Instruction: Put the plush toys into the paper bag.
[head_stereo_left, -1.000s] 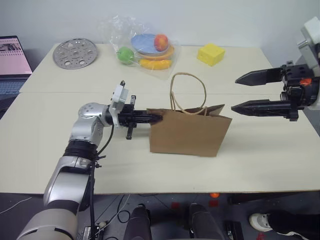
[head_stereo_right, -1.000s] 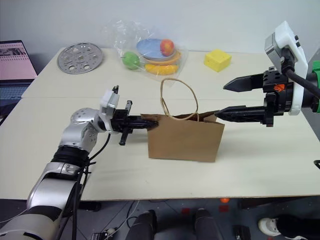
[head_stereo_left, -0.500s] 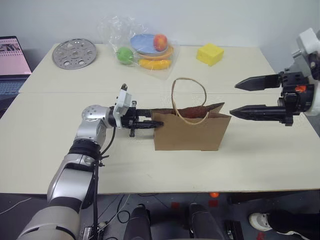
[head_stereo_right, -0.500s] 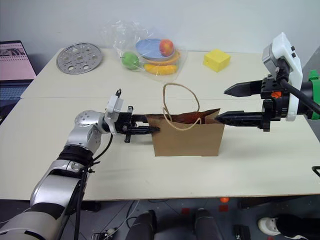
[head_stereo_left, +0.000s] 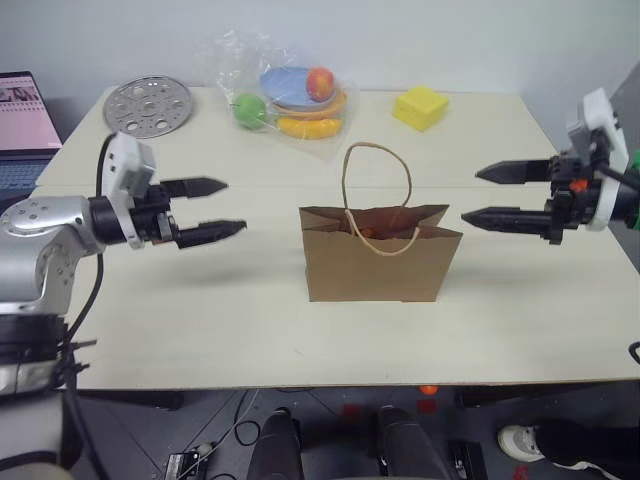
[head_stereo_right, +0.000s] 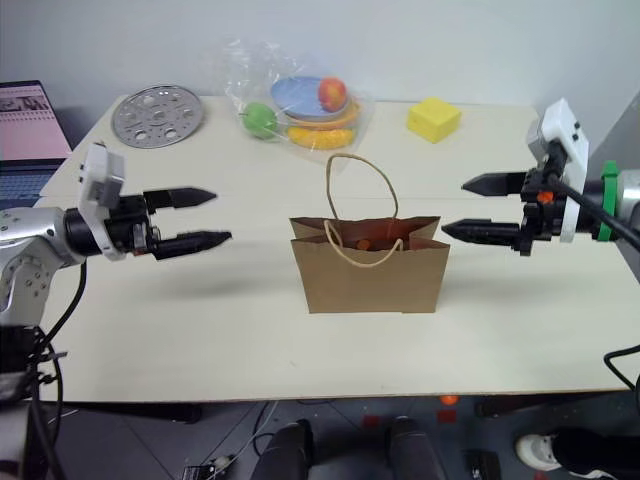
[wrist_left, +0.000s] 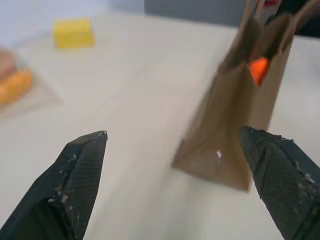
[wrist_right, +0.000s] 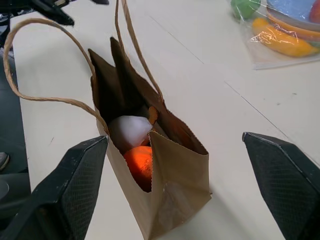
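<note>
Toys: two plush toys (wrist_right: 135, 145) inside one paper bag (head_stereo_left: 372, 268).

Bright, even overhead light falls on the table (head_stereo_left: 520, 330), with soft shadows beneath the paper bag (head_stereo_left: 375, 265); the left wrist view is motion-blurred.

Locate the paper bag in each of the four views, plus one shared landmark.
Left eye view: paper bag upright at table centre.
Right eye view: table centre.
Left wrist view: standing beyond the open claw.
Right wrist view: mouth open, toys inside.
Landmark: yellow sponge block, also seen from the left wrist.
</note>
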